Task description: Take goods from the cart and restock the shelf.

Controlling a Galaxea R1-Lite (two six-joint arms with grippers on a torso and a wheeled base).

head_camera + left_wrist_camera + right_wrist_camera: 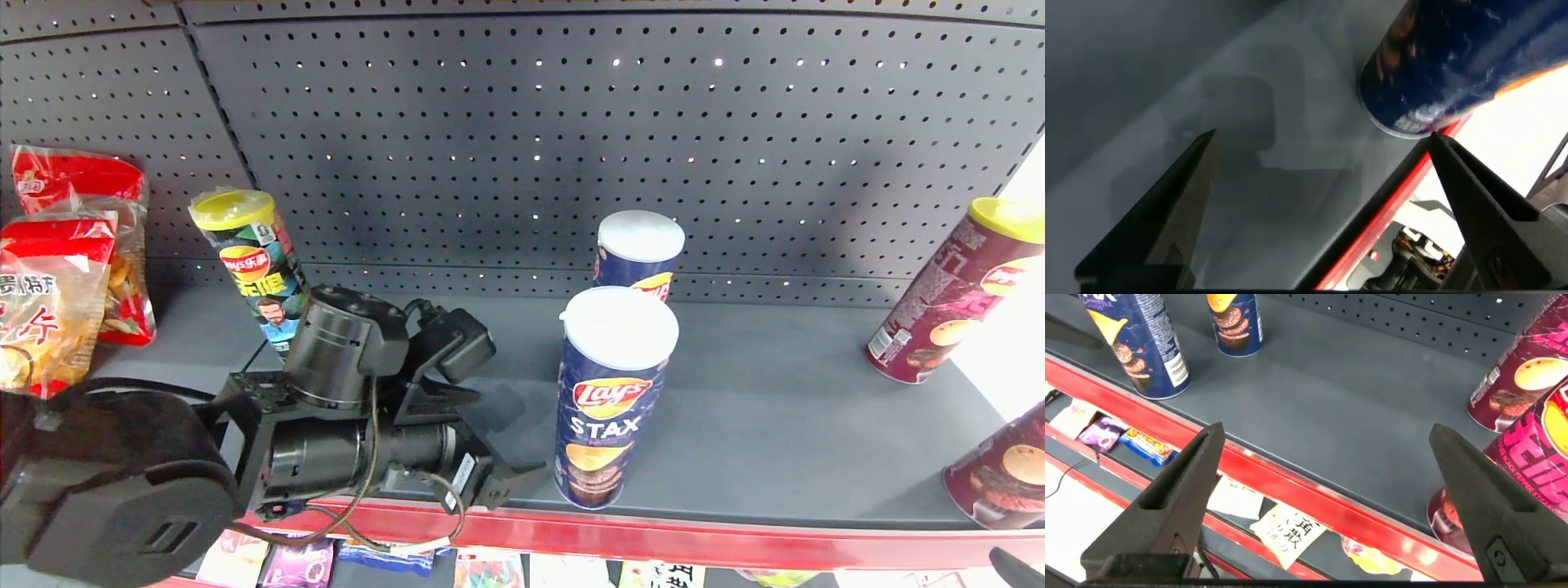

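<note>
Just beside the spread left pincer [500, 431], upright blue can [614, 400]

Blue white-lidded chip can [612, 400] upright at grey shelf [775, 425] front, twin [639, 255] behind

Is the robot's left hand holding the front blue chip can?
No, the left hand is open and empty, and the front blue chip can stands on the shelf beside it.

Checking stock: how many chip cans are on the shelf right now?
5. Dark green can back left; front blue can and rear blue can in the middle; rear maroon can and front maroon can at right. More may be out of frame.
</note>
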